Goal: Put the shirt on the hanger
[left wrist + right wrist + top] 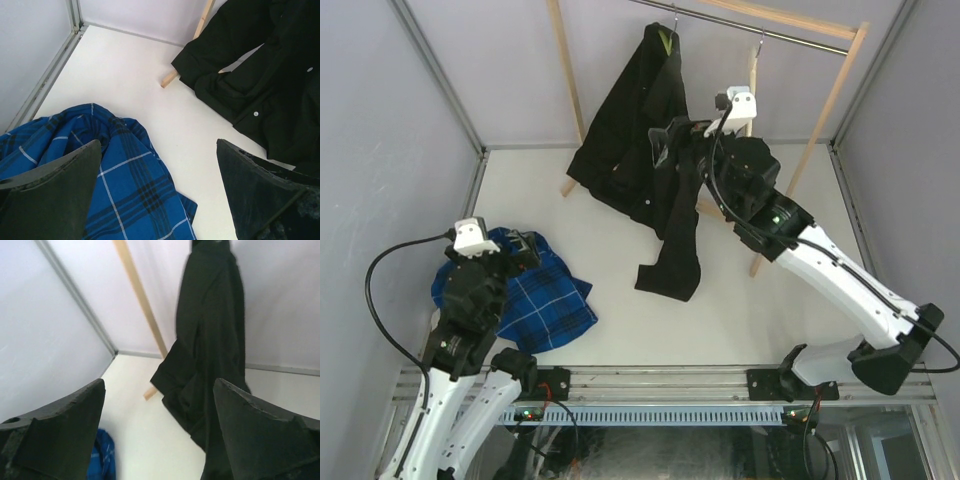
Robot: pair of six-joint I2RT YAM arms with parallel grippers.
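Observation:
The black shirt [630, 130] hangs from the lime-green hanger [666, 42], whose hook sits on the metal rail. One sleeve [672, 265] trails down to the white table. My right gripper [668, 140] is open, close beside the shirt's front at mid height, with nothing between its fingers. In the right wrist view the shirt [210, 330] hangs just beyond the spread jaws of the right gripper [159, 382]. My left gripper [523, 246] is open well above the table at the left. Its wrist view shows the left gripper [157, 145] empty and the shirt's hem [260, 75] further off.
A blue plaid shirt [535, 300] lies crumpled under the left gripper. The wooden rack's legs [565, 90] and metal rail [760, 30] stand at the back, with a second hanger hook [758, 45] on the rail. Grey cage walls close in both sides.

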